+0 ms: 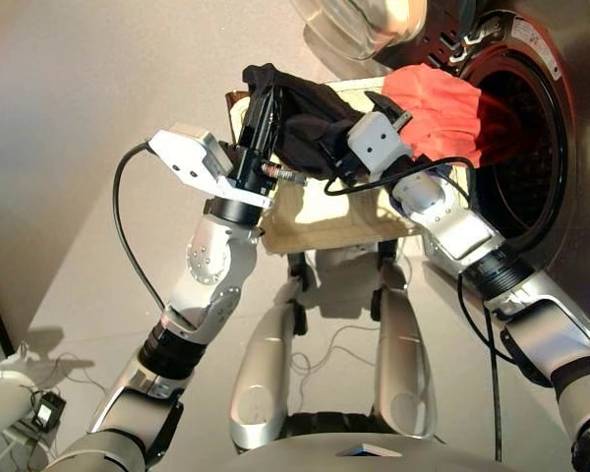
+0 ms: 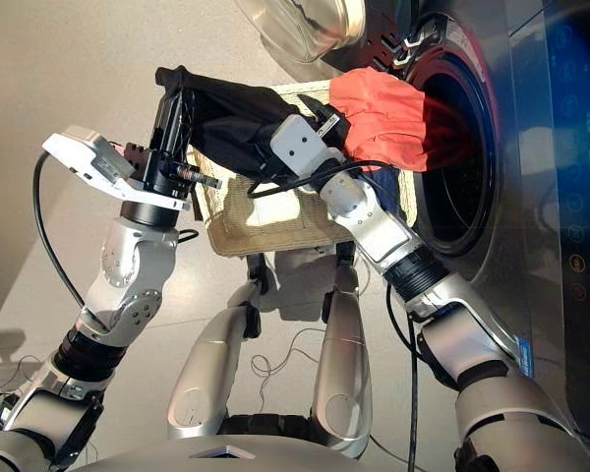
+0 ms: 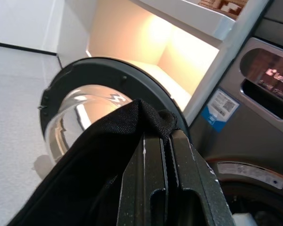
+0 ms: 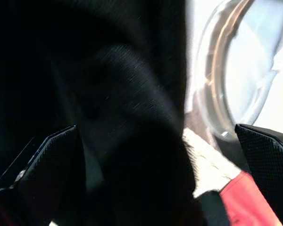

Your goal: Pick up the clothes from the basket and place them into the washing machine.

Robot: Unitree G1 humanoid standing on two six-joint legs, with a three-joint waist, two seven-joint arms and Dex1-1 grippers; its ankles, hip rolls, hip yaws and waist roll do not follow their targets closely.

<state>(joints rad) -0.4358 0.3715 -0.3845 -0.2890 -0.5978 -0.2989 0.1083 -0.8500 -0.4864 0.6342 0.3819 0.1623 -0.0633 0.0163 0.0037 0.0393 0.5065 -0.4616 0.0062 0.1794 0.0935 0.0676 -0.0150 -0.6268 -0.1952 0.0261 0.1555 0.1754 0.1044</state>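
Your left gripper (image 3: 167,141) clamps the black garment (image 1: 305,118) aloft above the basket (image 1: 344,221). Your right gripper (image 4: 155,155), spread wide, touches its lower folds. The washing machine (image 1: 531,147) lies rightward, orange-red garment (image 1: 442,113) draped over its drum rim.

Cream wicker basket (image 2: 275,221), partly bare

Silver jointed arms, black cuffs, looped black cables; white wrist blocks; black claw fingers (image 3: 165,188), seemingly ribbed.
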